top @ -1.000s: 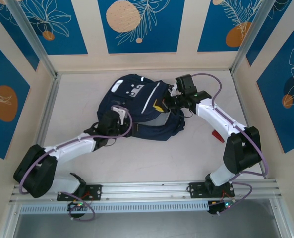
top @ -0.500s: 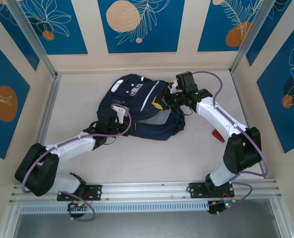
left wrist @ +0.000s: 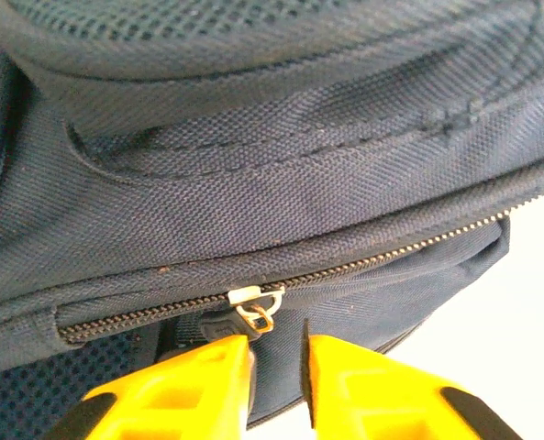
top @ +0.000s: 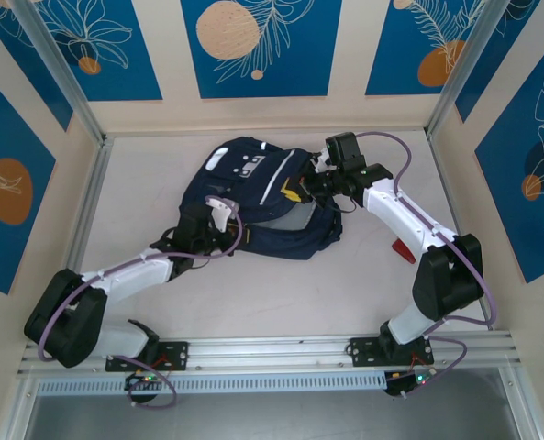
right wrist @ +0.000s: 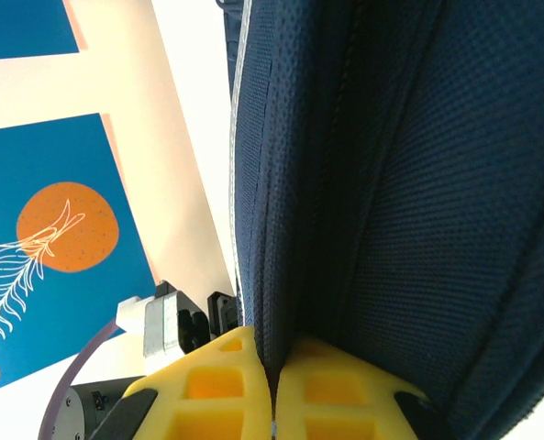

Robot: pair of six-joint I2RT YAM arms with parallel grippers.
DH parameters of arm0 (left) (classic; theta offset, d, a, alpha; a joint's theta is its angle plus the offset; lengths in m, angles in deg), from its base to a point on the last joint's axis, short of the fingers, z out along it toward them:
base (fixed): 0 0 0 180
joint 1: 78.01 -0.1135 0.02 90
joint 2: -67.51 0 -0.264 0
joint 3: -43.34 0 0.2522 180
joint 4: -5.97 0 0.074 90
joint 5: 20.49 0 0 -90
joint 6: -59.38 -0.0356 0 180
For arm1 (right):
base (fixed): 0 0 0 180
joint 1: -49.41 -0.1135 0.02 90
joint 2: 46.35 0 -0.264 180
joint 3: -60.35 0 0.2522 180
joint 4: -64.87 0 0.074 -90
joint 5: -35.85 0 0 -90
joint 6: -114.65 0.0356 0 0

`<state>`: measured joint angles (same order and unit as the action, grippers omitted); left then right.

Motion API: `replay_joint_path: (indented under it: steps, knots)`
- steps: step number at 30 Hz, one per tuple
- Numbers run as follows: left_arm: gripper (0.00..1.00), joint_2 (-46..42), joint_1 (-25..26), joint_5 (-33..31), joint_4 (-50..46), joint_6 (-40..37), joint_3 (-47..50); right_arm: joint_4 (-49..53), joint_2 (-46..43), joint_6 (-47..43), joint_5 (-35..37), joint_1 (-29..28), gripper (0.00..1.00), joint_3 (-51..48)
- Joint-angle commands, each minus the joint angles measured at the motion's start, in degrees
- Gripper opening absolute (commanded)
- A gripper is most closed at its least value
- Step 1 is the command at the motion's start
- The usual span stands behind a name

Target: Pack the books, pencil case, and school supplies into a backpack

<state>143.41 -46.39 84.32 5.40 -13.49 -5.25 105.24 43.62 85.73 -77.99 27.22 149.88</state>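
The navy backpack [top: 253, 197] lies flat mid-table, its grey buckle patch toward the back. My left gripper [top: 207, 223] is at the backpack's near-left edge. In the left wrist view its yellow fingers [left wrist: 198, 376] stand a narrow gap apart just below the zipper slider [left wrist: 256, 303]. The black pull tab [left wrist: 207, 324] runs against the left fingertip, and only fabric shows in the gap. My right gripper [top: 314, 189] is shut on a fold of backpack fabric [right wrist: 281, 229] at the right side, the cloth pinched between its pads. Books, pencil case and school supplies are out of view.
A small red object [top: 403, 249] lies on the table right of the backpack, beside my right forearm. Metal posts and patterned walls close off the back and both sides. Bare tabletop [top: 281, 293] stretches between the backpack and the arm bases.
My left gripper's jaws have narrowed from wide to a slim gap at the zipper, and the wrist has shifted slightly left and nearer. The right arm holds its grip almost unmoved.
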Motion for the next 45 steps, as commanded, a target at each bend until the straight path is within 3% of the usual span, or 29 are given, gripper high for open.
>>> replay_joint_path:
  steps: [1,5,9,21,32,42,45]
  knots:
    - [0.32,-0.6,-1.1,-0.1,2.6,-1.4,0.7,-3.3,-0.6,0.5,-3.8,0.4,0.00,3.2]
    - [0.39,0.7,-1.8,-1.0,2.5,-2.1,0.0,-3.2,-0.7,0.4,-3.8,0.3,0.00,3.2]
    - [0.39,2.1,-3.0,1.6,3.6,-2.6,-0.5,-3.0,-0.7,0.4,-3.8,0.3,0.00,3.6]
    - [0.00,2.9,-3.0,6.9,6.1,-4.6,-0.8,-2.6,-0.3,0.3,-2.7,0.1,0.00,3.2]
    - [0.00,-3.1,0.2,8.2,3.3,-4.2,1.8,-3.7,2.0,0.8,-2.2,-0.2,0.00,3.3]
    - [0.00,-4.6,8.7,4.0,3.7,-1.8,1.3,-5.2,3.0,1.7,-2.3,-1.5,0.00,2.5]
    - [0.00,-5.6,9.7,-1.8,1.5,-0.7,0.9,-5.1,3.1,1.6,-2.2,-1.7,0.00,2.4]
